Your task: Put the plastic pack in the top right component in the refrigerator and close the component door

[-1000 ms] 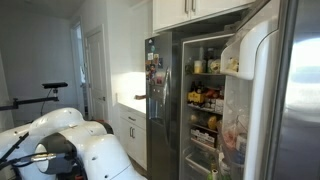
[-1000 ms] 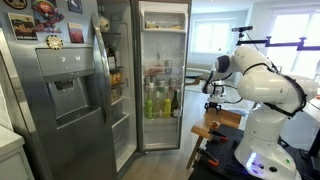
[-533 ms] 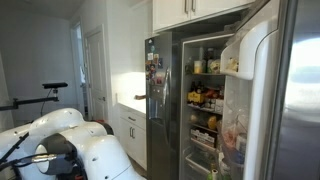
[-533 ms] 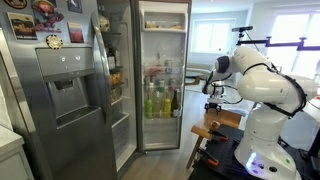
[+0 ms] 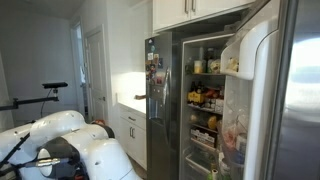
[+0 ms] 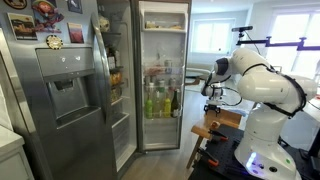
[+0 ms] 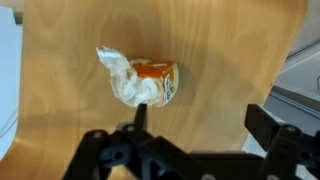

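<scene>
Pack of crumpled clear plastic, seemingly orange inside, lies under wide-open, empty gripper.

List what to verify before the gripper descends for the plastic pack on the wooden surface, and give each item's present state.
1. Gripper open: ok, the jaws stand wide with nothing between them.
2. Plastic pack in the wrist view: ok, it lies on the wooden surface.
3. Pack centred in the gap: not ok, it lines up with one finger.
4. Pack free of neighbours: ok, nothing touches it.
5. Refrigerator door open: ok, lit shelves show in both exterior views.
6. Free room in the top compartment: cannot tell, too small.
</scene>
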{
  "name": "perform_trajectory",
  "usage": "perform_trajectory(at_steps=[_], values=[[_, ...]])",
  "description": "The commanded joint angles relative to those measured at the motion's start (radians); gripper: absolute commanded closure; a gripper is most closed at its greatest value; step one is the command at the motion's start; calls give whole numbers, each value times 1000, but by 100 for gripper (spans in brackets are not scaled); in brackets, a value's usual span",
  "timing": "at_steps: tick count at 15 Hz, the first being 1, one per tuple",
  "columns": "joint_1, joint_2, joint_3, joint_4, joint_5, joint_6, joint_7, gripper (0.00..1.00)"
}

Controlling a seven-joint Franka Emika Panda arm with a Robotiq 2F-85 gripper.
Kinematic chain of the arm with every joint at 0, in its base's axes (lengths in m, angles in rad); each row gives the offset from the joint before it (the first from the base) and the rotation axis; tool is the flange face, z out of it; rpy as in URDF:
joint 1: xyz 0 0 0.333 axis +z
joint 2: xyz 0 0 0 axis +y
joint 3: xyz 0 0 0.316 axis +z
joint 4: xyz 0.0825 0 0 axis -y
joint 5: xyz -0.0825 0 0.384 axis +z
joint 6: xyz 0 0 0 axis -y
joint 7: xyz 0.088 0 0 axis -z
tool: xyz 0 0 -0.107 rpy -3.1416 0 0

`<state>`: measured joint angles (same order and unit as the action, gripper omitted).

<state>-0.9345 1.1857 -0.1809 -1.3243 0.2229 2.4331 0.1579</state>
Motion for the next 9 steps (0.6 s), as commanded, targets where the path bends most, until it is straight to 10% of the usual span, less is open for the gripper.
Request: perform_trajectory(at_steps=[1,9], values=[[28,51,-30,76,9,-29,83,0],[125,136,-159,167,-8,-54,376,0]])
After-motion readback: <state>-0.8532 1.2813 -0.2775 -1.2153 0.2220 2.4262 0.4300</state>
